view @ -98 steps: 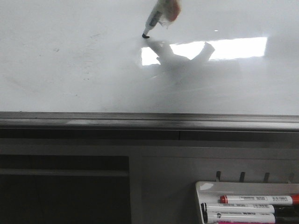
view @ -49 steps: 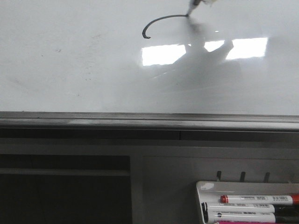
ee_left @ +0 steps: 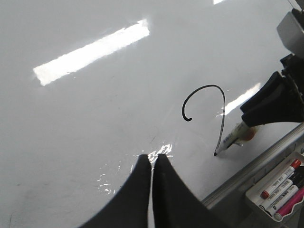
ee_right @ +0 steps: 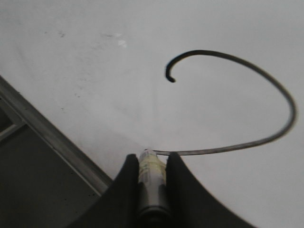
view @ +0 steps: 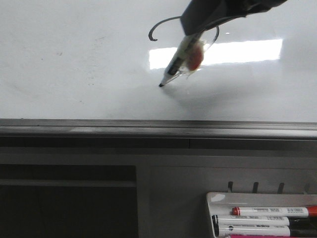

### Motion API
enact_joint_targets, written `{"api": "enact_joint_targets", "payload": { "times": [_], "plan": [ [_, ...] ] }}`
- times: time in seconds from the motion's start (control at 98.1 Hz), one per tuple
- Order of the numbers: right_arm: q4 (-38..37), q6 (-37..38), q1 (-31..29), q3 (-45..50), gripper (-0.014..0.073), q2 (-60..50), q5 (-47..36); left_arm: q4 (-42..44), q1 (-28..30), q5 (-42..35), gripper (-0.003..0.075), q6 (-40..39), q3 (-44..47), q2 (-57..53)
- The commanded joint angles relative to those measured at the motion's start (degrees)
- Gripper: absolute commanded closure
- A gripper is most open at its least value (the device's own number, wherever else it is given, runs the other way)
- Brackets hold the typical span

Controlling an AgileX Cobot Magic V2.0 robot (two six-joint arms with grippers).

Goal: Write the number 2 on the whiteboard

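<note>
Right claw [ee_right: 152,164] grips a marker [view: 177,62] tip-down at the number 2's [ee_left: 209,107] unfinished stroke end.

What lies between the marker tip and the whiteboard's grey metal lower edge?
Only bare glossy white whiteboard, shown in the front view: nothing is drawn between the marker tip and the grey metal edge.

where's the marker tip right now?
Front view: the marker tip touches the whiteboard right of centre, below the hooked start of the number 2, above the board's grey lower edge. The right claw holds the marker.
</note>
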Motion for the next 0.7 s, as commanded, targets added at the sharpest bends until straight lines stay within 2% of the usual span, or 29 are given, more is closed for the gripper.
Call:
{"api": "enact_joint_targets", "payload": {
  "times": [0.0, 0.153, 0.54, 0.693],
  "plan": [
    [-2.04, -0.93, -0.44, -0.72, 0.0672, 1.95, 0.76, -1.57, 0.18, -4.21, 0.0741, -0.61, -1.35, 0.25],
    [-2.04, 0.18, -2.08, -0.72, 0.0672, 1.07, 2.99, -1.57, 0.18, -4.21, 0.0741, -0.61, -1.35, 0.25],
    [-3.42, 3.83, -12.88, 1.28, 0.0672, -15.76, 28.06, -1.57, 0.18, -4.21, 0.0741, -0.61, -1.35, 0.25],
    [-5.44, 3.83, -15.0, 2.83, 0.0672, -21.58, 27.55, -1.57, 0.18, -4.21, 0.0741, -0.61, -1.35, 0.25]
  ]
}}
